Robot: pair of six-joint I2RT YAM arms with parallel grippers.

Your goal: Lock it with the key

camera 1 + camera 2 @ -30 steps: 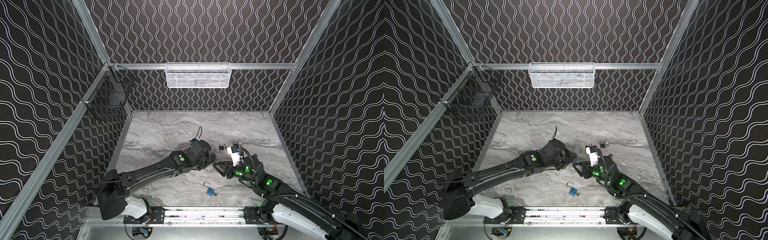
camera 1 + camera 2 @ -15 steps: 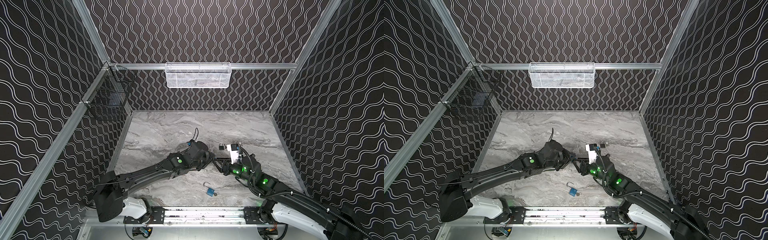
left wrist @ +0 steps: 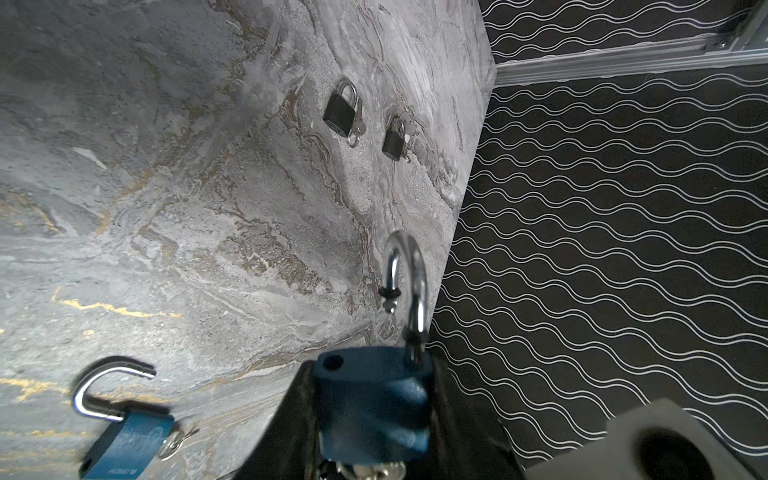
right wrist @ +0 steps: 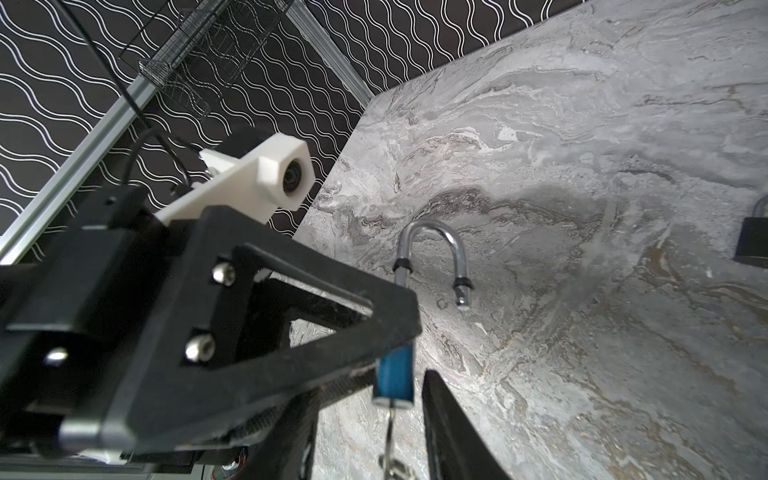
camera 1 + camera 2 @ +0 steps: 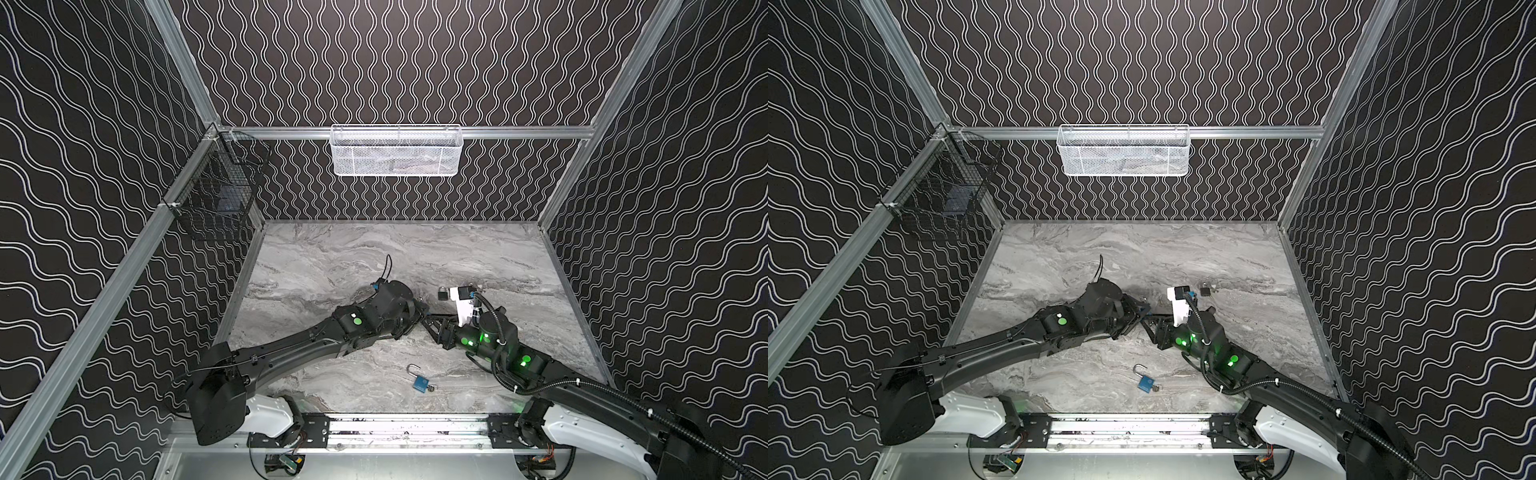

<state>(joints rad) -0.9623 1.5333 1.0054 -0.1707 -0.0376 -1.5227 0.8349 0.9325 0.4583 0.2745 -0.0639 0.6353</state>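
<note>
White mesh basket (image 5: 395,151): hangs on the back wall rail; we cannot tell through the mesh what is in it.
Black wire basket (image 5: 216,195): hangs on the left wall rail; we see a dark block (image 5: 226,199) in it.
Left claw (image 5: 422,318): clamped on the body of a blue padlock (image 3: 374,399), held above the middle of the table (image 5: 332,257).
Shackle (image 3: 409,266): sprung open, with one leg out of the body.
Key (image 4: 390,444): hangs from the underside of the blue padlock.
Right claw (image 5: 433,326): meets the left claw tip to tip with its jaws apart on either side of the hanging key. We see a gap between the key and the one finger (image 4: 449,436) in plain view.
Second blue padlock (image 5: 419,382): lies on the table near the front edge, open, with its own key in it.
Black padlocks (image 3: 340,112): we count two, closed, lying side by side farther back on the table.
</note>
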